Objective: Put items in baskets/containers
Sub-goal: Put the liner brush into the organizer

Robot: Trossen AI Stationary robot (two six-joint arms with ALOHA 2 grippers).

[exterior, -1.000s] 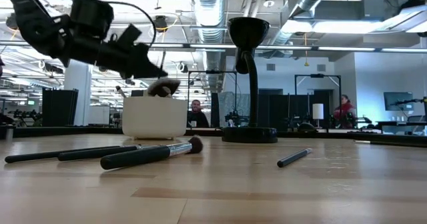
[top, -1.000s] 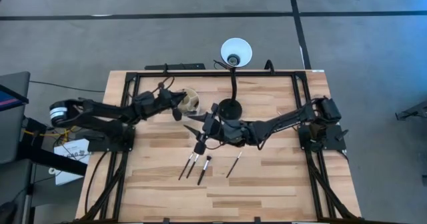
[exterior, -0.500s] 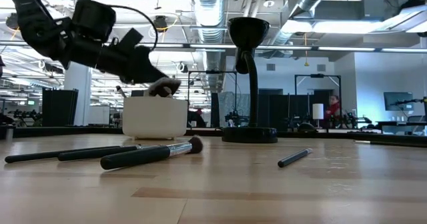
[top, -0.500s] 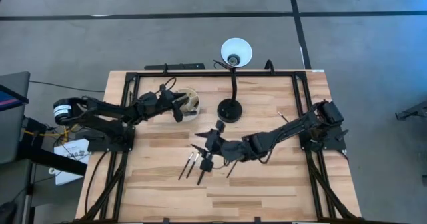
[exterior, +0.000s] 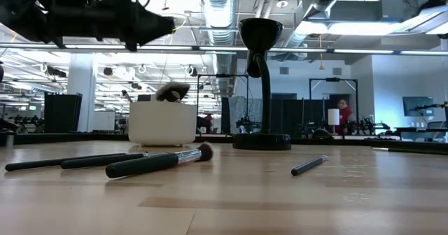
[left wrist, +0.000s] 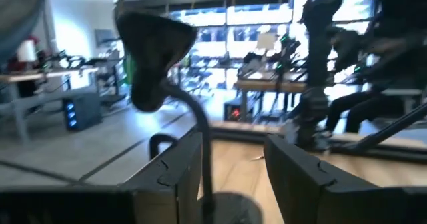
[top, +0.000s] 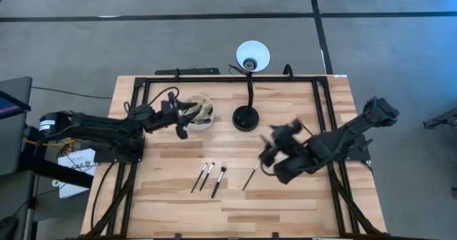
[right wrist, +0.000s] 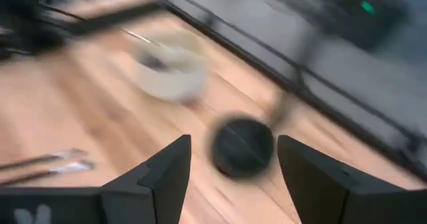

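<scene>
The cream cup (top: 202, 111) stands at the table's far left of middle, next to the lamp base (top: 245, 118). A pale brush head (exterior: 171, 91) sticks up out of the cup (exterior: 162, 124). Several black-handled brushes (top: 208, 177) lie flat on the wood in the middle, and one more brush (top: 250, 176) lies to their right. My left gripper (top: 183, 121) hangs open just left of the cup and above it (left wrist: 233, 179). My right gripper (top: 269, 149) hovers open to the right of the brushes (right wrist: 233, 174), holding nothing.
A black desk lamp stands on its base (exterior: 262, 141) right of the cup, its stem bending back to a white shade (top: 253, 56) beyond the far edge. A black frame (top: 228, 78) rims the table. Bare wood lies toward the near edge.
My left gripper has risen and drawn back from the cup toward the table's left edge; the brush head stays in the cup. My right gripper has swung from above the lying brushes toward the table's right edge. The brushes on the wood have not moved.
</scene>
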